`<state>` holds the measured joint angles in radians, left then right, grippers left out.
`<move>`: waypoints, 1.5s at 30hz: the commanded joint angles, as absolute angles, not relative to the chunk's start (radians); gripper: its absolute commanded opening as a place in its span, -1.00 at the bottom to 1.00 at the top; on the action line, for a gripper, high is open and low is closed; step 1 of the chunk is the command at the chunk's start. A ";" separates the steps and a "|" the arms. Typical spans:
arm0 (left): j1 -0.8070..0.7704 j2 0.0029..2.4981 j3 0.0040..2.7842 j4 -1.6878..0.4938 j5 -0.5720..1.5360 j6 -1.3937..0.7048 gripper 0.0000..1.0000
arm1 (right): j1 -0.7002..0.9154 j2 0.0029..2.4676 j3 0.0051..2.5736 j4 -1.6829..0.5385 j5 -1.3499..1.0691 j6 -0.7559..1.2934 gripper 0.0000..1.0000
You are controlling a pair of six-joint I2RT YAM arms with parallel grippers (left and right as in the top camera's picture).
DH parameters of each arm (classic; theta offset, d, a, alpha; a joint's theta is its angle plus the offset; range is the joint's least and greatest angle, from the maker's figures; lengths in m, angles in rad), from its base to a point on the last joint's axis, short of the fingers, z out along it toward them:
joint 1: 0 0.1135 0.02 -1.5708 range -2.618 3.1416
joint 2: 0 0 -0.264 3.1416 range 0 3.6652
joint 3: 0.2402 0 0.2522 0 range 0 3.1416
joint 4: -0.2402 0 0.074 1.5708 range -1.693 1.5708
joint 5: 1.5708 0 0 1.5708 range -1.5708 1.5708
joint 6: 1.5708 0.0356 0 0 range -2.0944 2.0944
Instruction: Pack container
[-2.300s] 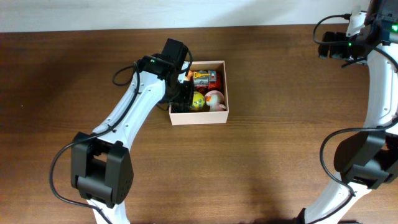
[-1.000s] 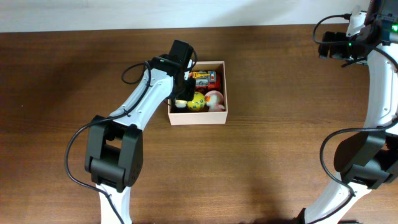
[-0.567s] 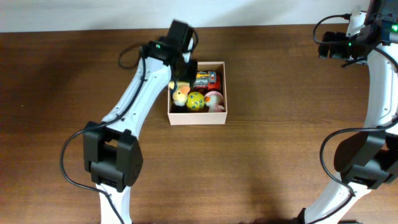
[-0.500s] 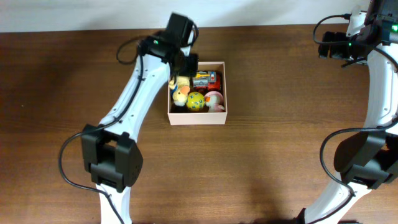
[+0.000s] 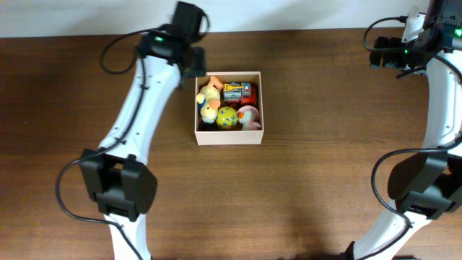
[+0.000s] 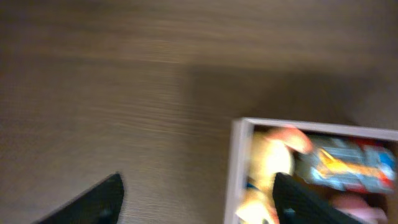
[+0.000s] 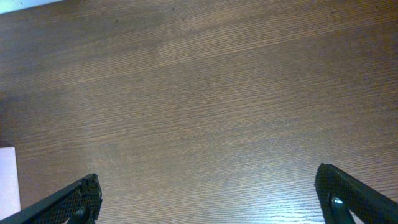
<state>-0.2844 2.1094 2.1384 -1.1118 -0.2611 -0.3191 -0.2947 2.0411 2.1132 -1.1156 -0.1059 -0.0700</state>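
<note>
The container (image 5: 229, 138) is a square white cardboard box in the middle of the table. It holds a yellow duck-like toy (image 5: 209, 99), a yellow ball (image 5: 228, 117), a pink toy (image 5: 249, 115) and a red toy car (image 5: 238, 92). My left gripper (image 5: 190, 63) is open and empty, just beyond the box's far left corner. The blurred left wrist view shows it (image 6: 199, 211) over bare table beside the box wall (image 6: 236, 168), with the yellow toy (image 6: 268, 163) and the car (image 6: 348, 163) inside. My right gripper (image 5: 378, 55) is far off at the back right, open and empty (image 7: 211, 199).
The brown wooden table (image 5: 325, 180) runs to a pale wall along its far edge. The right arm's base (image 5: 422, 188) stands at the right side, the left arm's base (image 5: 119, 191) at the front left. A white sliver (image 7: 6, 180) shows at the right wrist view's left edge.
My left gripper has lifted out of the container and moved back and to the left. The yellow duck-like toy now lies uncovered in the box. The right arm has not moved.
</note>
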 commanded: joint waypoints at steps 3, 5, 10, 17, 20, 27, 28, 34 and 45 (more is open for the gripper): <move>-0.185 2.095 2.147 -1.115 -0.303 -0.378 0.99 | -0.295 2.017 2.124 -1.115 -0.100 -0.062 0.97; -0.163 2.095 2.147 -1.115 -0.303 -0.378 0.98 | -0.295 2.017 2.124 -1.115 -0.100 -0.062 0.98; -0.136 2.095 2.147 -1.116 -0.303 -0.377 0.99 | -0.295 2.017 2.124 -1.115 -0.100 -0.062 0.98; -0.136 2.095 2.147 -1.116 -0.303 -0.377 0.99 | -0.295 2.017 2.124 -1.115 -0.100 -0.062 0.98; -0.136 2.095 2.147 -1.116 -0.303 -0.377 0.99 | -0.295 2.017 2.124 -1.115 -0.100 -0.062 0.98; -0.136 2.095 2.147 -1.116 -0.303 -0.377 0.99 | -0.295 2.017 2.124 -1.115 -0.100 -0.062 0.98; -0.136 2.095 2.147 -1.116 -0.303 -0.377 0.99 | -0.295 2.017 2.124 -1.115 -0.101 -0.062 0.98; -0.136 2.095 2.147 -1.116 -0.303 -0.378 0.99 | -0.295 2.017 2.124 -1.115 -0.101 -0.062 0.98; -0.136 2.095 2.147 -1.116 -0.303 -0.378 0.99 | -0.303 2.015 2.124 -1.115 -0.086 -0.069 0.98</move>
